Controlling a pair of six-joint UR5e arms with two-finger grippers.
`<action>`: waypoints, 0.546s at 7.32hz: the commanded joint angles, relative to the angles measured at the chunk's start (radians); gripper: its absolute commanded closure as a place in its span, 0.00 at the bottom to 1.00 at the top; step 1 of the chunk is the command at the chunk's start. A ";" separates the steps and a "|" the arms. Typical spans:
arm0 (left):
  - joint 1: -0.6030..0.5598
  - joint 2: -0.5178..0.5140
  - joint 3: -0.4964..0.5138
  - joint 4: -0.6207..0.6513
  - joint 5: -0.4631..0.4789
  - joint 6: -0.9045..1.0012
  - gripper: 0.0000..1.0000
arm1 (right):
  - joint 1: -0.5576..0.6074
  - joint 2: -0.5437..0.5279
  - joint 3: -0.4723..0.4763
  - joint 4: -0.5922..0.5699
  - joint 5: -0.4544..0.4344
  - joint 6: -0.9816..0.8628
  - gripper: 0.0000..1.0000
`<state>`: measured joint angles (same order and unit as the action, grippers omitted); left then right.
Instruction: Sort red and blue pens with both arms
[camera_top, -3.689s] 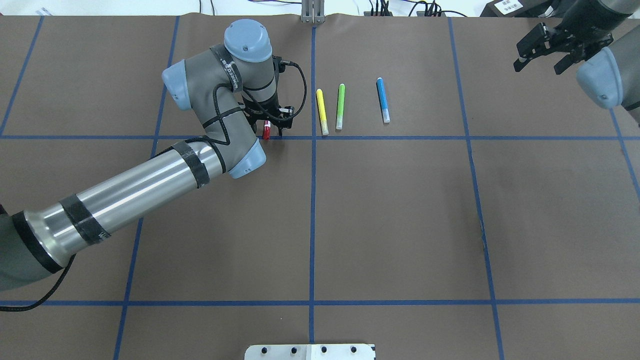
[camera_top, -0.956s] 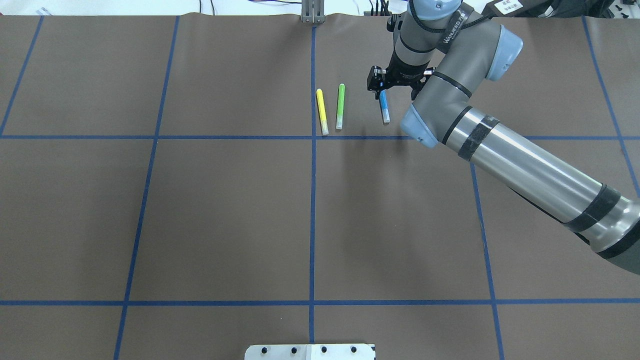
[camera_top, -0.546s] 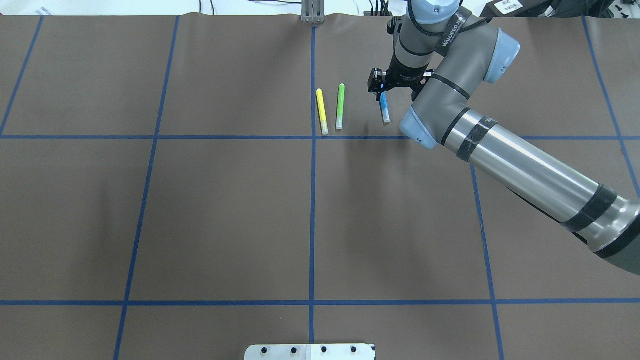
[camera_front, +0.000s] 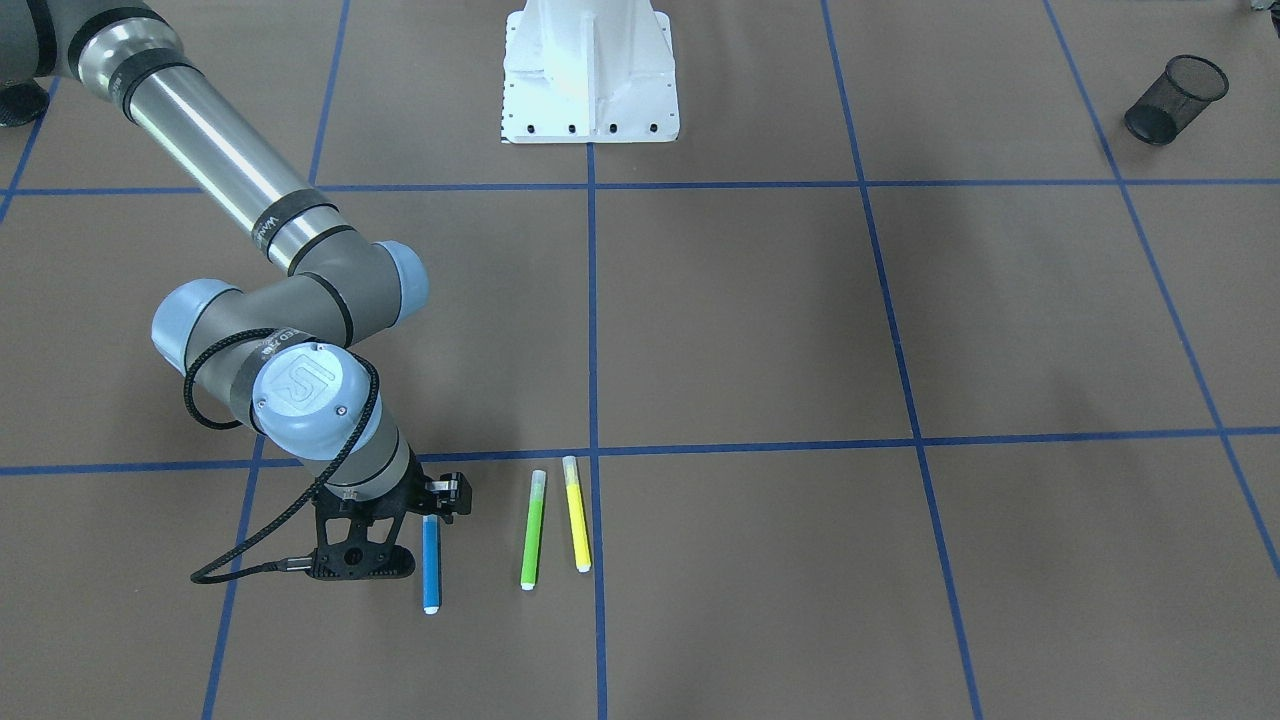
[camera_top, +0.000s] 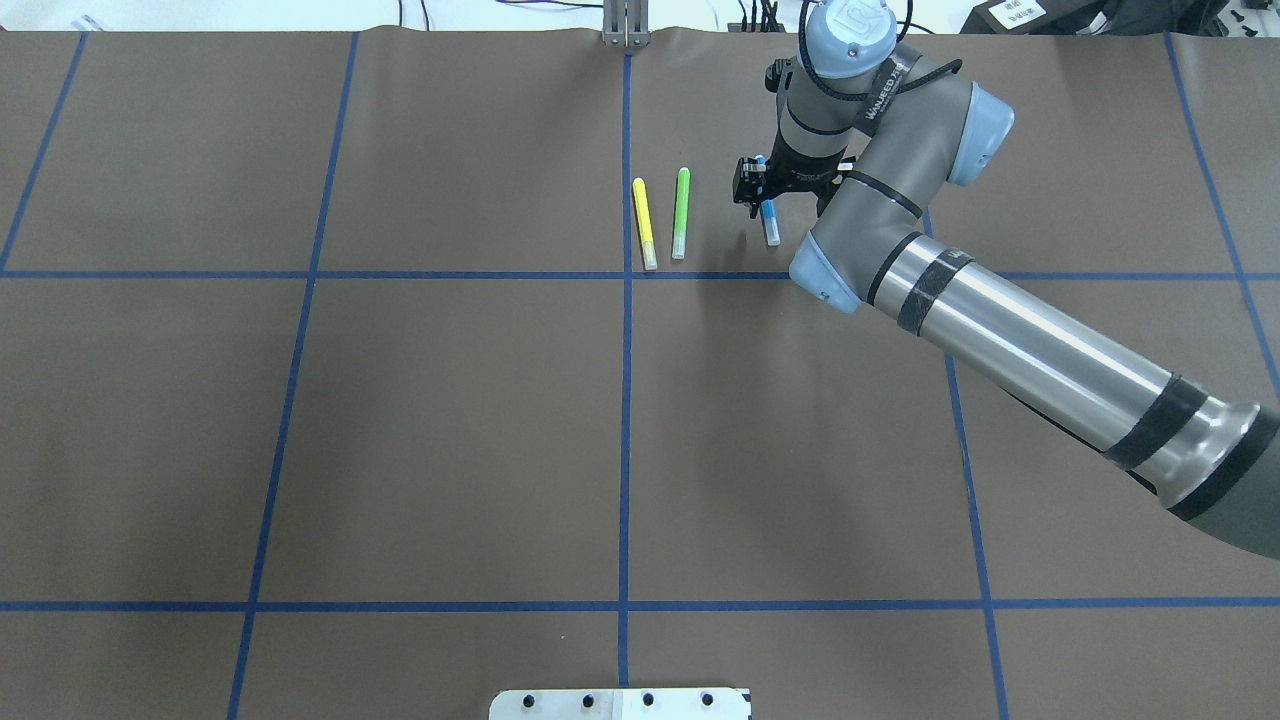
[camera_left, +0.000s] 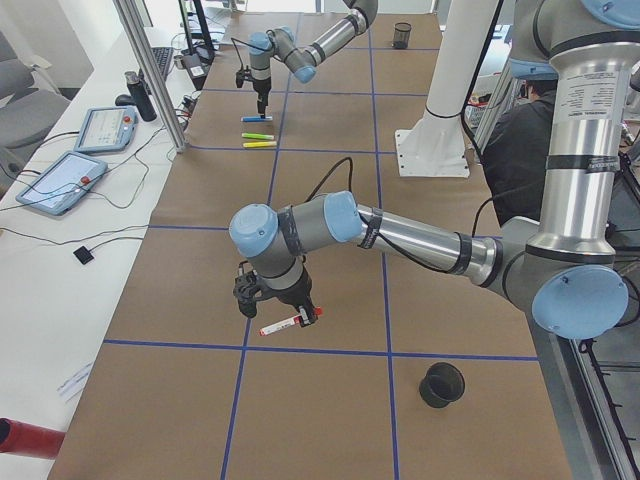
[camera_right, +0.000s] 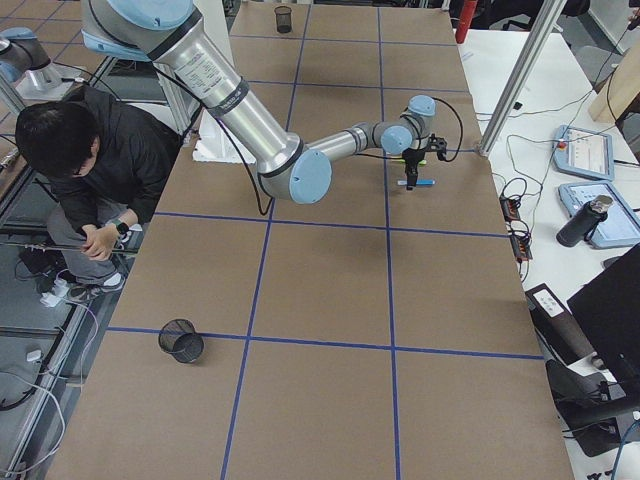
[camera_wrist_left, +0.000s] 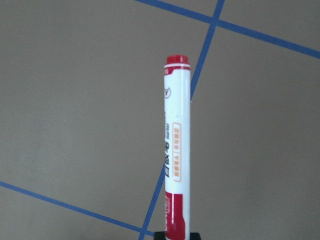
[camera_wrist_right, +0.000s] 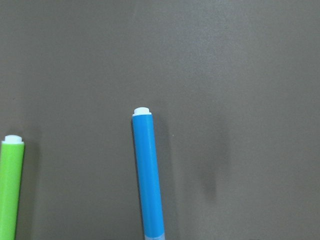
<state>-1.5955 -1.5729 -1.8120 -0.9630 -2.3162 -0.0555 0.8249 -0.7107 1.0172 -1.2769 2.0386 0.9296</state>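
Note:
The blue pen lies flat on the brown table, right of the centre line; it also shows in the front view as the blue pen. My right gripper hangs over its far end, open, and the right wrist view shows the blue pen resting untouched on the table. The red pen, white-barrelled with a red cap, is held by its cap end in my left gripper. In the left side view the red pen hovers level well above the table under the near arm.
A green marker and a yellow marker lie side by side left of the blue pen. A black mesh cup stands at one table end and a dark cup near the left arm. A person crouches beside the white pedestal.
The left arm has carried the red pen out of the overhead view. The right arm has swung in over the blue pen and, in the last second, edged left and lower over it.

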 joint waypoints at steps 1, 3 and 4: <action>-0.043 0.048 -0.001 0.000 0.009 0.066 1.00 | -0.021 0.020 -0.029 0.002 0.000 -0.003 0.15; -0.050 0.053 0.000 0.000 0.009 0.066 1.00 | -0.023 0.025 -0.038 0.002 0.002 -0.029 0.22; -0.050 0.051 -0.003 0.000 0.009 0.068 1.00 | -0.023 0.025 -0.045 0.002 0.003 -0.038 0.30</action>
<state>-1.6433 -1.5221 -1.8129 -0.9633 -2.3072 0.0098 0.8031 -0.6867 0.9798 -1.2747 2.0403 0.9044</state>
